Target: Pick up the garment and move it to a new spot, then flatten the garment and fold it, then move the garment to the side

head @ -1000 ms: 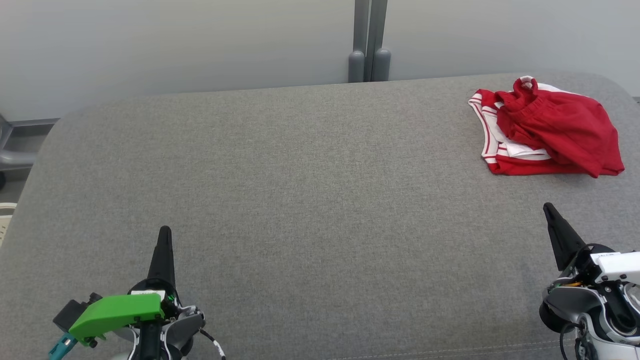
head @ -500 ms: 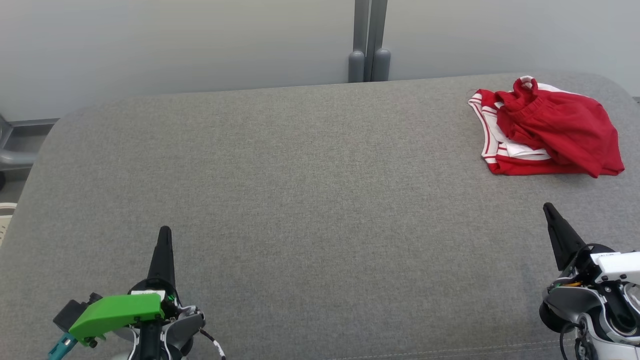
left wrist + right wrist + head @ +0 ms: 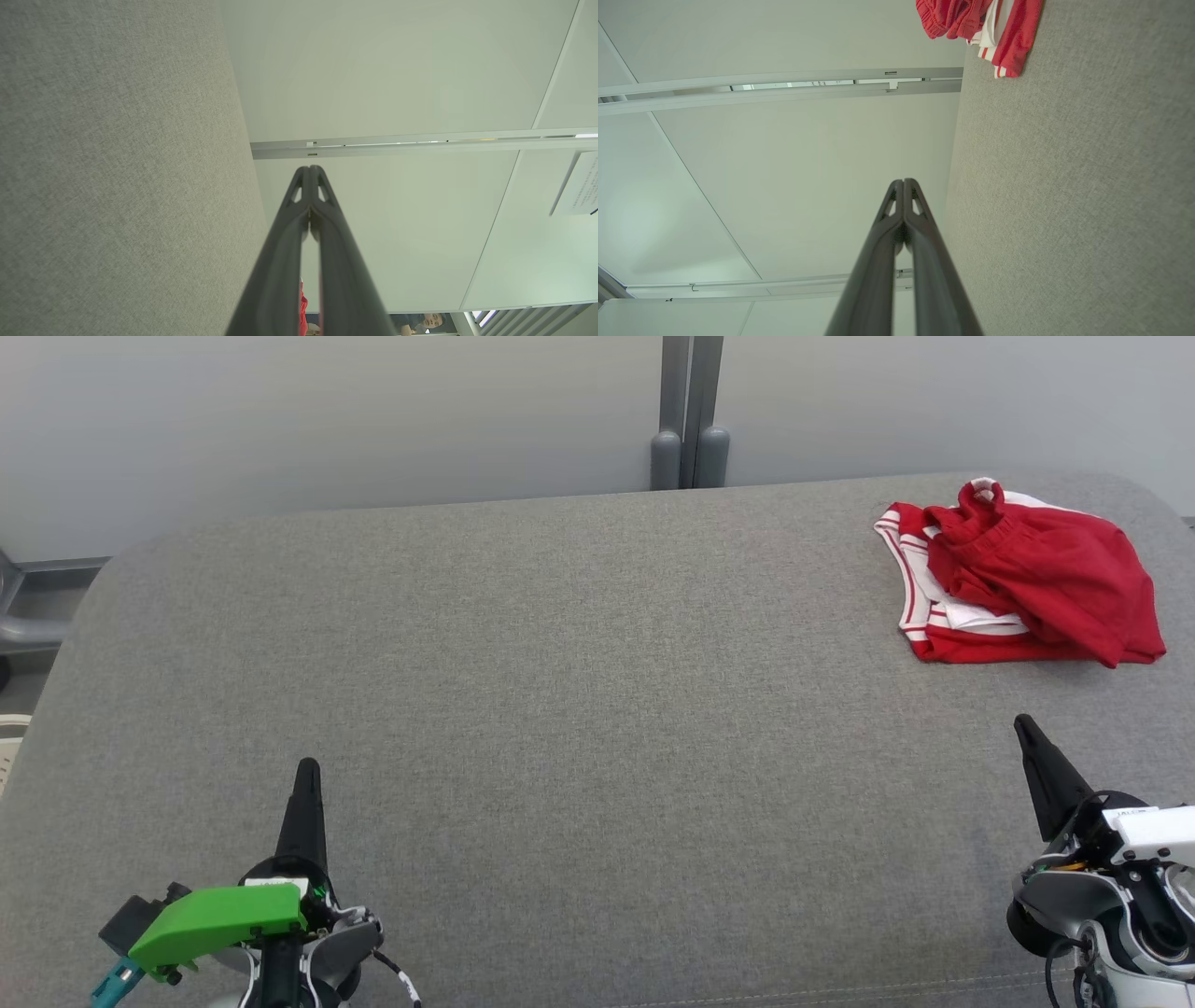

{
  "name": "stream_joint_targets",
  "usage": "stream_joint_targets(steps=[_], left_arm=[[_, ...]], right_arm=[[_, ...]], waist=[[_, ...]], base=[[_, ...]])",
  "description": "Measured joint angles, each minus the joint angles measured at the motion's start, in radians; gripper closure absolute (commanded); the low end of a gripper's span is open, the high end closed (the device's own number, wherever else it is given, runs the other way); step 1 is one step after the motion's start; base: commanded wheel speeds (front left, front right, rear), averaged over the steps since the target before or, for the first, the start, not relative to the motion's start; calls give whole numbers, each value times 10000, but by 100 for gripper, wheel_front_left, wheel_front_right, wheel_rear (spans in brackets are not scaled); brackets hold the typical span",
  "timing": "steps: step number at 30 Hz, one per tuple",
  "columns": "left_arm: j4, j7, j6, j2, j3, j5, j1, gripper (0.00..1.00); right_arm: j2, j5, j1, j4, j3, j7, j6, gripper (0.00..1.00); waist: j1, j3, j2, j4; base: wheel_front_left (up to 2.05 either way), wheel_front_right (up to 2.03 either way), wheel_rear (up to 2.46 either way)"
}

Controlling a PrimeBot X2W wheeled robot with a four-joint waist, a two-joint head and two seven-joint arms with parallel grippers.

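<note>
The garment, red with white bands and thin stripes along its edges, lies in a loose, bunched heap at the far right of the grey fabric surface, close to that surface's far edge. No part of it is spread flat. A gathered red waistband sits on top of the pile.

The left gripper sits at the near left. Its two dark fingers are pressed together into a single point aimed at the far side, and it is empty. A bright green cover caps its wrist, with a teal connector just below. The right gripper sits at the near right, its fingers likewise pressed together and empty, the tip leaning slightly left. The garment lies farther off than this tip, well apart from it. A small white label on the right wrist carries dark print too small to read.

Beyond the surface, a grey post stands between pale wall panels.

In the left wrist view the closed fingertips meet against a pale panel. A white sheet fixed at that view's right edge bears lines of print, too small and skewed to read. A person shows at the bottom edge. In the right wrist view the garment's striped hem lies at the top.
</note>
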State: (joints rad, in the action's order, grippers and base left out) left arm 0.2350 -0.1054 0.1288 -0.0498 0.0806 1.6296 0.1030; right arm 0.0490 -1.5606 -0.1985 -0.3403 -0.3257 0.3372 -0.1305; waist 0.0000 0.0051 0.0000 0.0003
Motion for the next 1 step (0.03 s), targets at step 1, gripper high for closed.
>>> stream_joint_targets(steps=[1], left_arm=[[0,0,0,0,0,0,0,100]], right_arm=[[0,0,0,0,0,0,0,100]], waist=[[0,0,0,0]], base=[[0,0,0]])
